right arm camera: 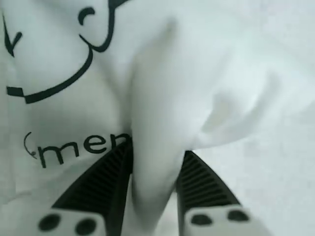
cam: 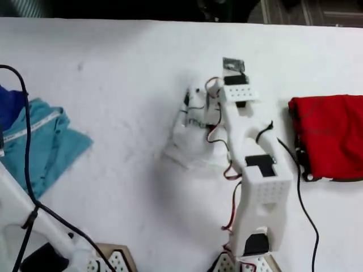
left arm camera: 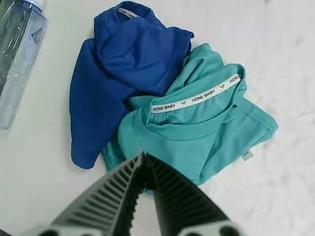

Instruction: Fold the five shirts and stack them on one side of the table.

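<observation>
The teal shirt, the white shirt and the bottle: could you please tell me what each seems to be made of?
The teal shirt: soft matte knit, probably cotton jersey; fine stitched hems and limp folds. The white shirt: similar thin matte fabric, pinched into a soft fold in the right gripper. The bottle: clear, glossy plastic, most likely; the table shows through its wall.

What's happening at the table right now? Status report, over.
Right gripper shut on a fold of the white shirt. Left gripper shut, empty, above the teal shirt. Red shirt lies well aside, not in the way.
</observation>
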